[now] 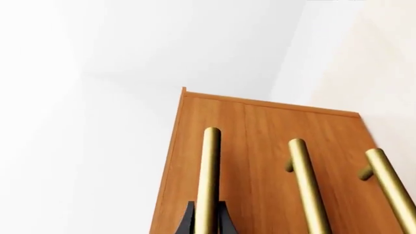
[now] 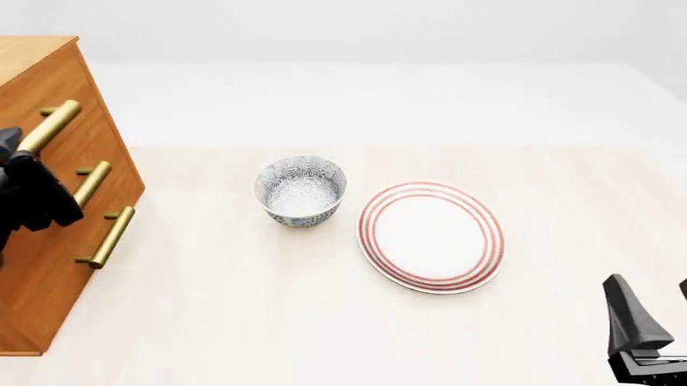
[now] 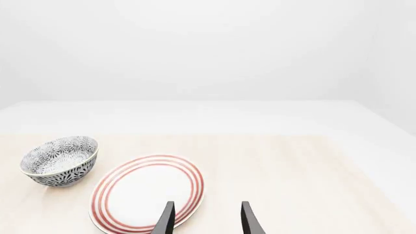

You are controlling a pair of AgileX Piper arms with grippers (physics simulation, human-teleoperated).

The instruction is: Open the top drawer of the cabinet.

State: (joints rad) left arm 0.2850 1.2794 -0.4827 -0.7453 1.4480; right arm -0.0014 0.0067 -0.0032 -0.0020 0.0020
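Observation:
The cabinet (image 2: 54,257) stands at the table's left edge, its three brass bar handles facing the middle. The top drawer (image 2: 88,121) carries the highest handle (image 2: 51,122). My left gripper (image 2: 19,151) sits at that handle's near end. In the left wrist view its black fingers (image 1: 190,220) press against both sides of the handle (image 1: 209,165), so it is shut on it. The drawer front looks flush with the cabinet (image 1: 260,141). My right gripper (image 2: 655,314) hovers open at the near right corner, holding nothing (image 3: 206,222).
A patterned bowl (image 2: 301,190) stands mid-table, and a white plate with red rings (image 2: 432,236) lies just to its right. Both show in the right wrist view, the bowl (image 3: 60,161) and the plate (image 3: 148,192). The two lower handles (image 2: 92,183) (image 2: 111,236) sit below the gripped one.

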